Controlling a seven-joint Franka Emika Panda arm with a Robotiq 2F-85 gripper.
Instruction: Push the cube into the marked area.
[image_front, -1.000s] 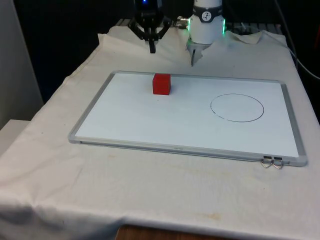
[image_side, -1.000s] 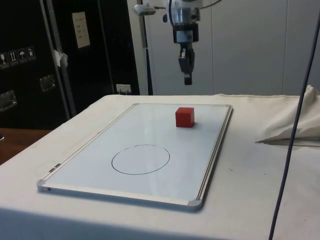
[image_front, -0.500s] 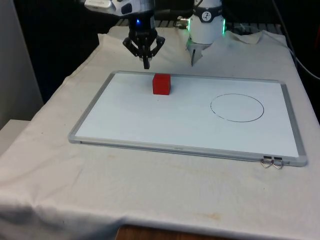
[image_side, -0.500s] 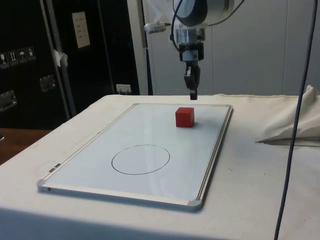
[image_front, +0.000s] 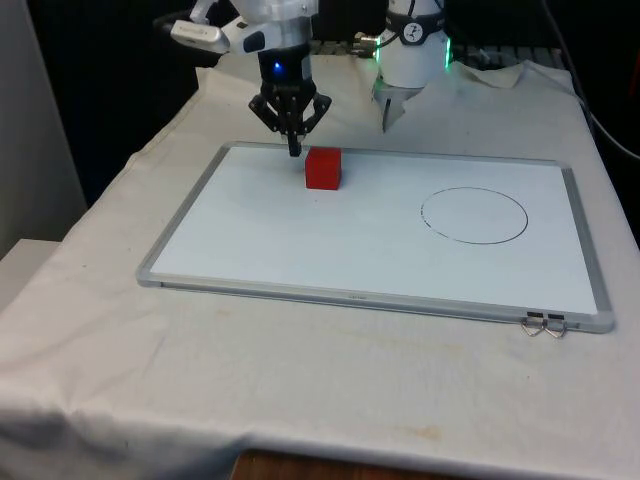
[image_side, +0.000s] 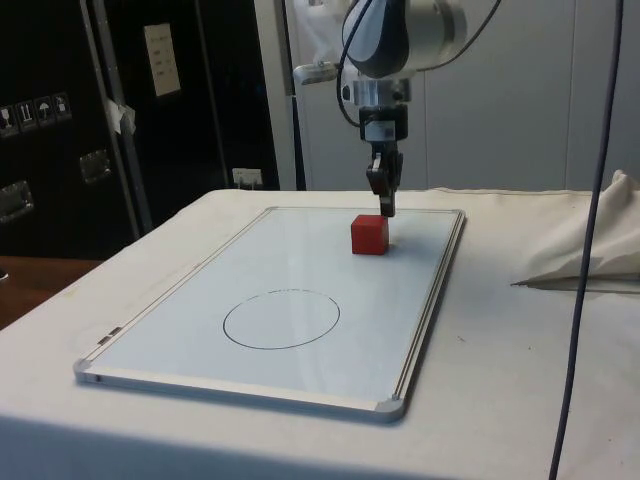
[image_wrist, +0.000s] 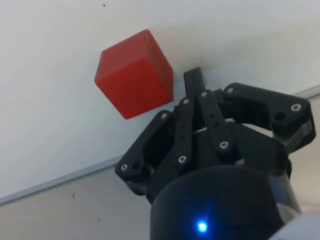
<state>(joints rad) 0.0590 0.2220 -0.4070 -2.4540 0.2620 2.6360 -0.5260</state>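
On the whiteboard (image_front: 250, 240) that lay flat on the cloth-covered worktop (image_front: 120, 330), the red cube (image_front: 323, 168) sat near the far edge, toward the front view's left, well apart from the drawn circle (image_front: 474, 215) that marked the target on the front view's right. That layout meant the cube had to travel across bare board toward the circle, so the push had to come from the side of the cube facing away from it. The end effector (image_front: 293, 150) was placed accordingly: it pointed straight down just beside the cube's far left corner, with its tip low, about level with the cube's top. In the side view the end effector (image_side: 386, 205) stood just behind the cube (image_side: 369, 234). Its fingers were pressed together into a single narrow tip, gripping nothing, which suited pushing rather than grasping. In the wrist view the tip (image_wrist: 193, 80) was just beside the cube (image_wrist: 135, 74); whether it touched could not be told
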